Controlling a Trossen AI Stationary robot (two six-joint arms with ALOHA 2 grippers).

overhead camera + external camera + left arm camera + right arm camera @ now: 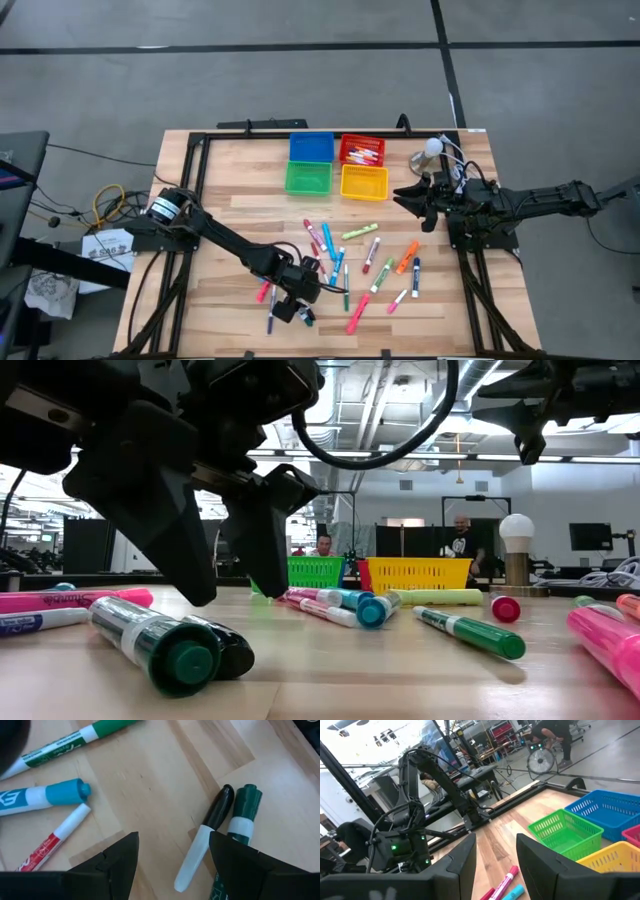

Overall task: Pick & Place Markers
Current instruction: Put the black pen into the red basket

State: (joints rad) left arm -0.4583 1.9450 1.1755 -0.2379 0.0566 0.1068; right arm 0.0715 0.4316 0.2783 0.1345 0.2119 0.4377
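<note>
Item 1: your left gripper (292, 303), low at the table's 6 o'clock, fingers spread wide and empty, a green marker (239, 827) and black marker (206, 835) just beside one finger.
Item 2: loose markers (355, 262) scattered mid-table.
Item 3: your right gripper (412, 200), raised at 3 o'clock, fingers parted, empty.
Item 4: four bins (337, 165) at 12 o'clock.

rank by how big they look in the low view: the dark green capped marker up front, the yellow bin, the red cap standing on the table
1. Dark green capped marker, largest, though it lies nearest the camera.
2. Yellow bin, smaller only because it is far back.
3. Red cap, smallest.
</note>
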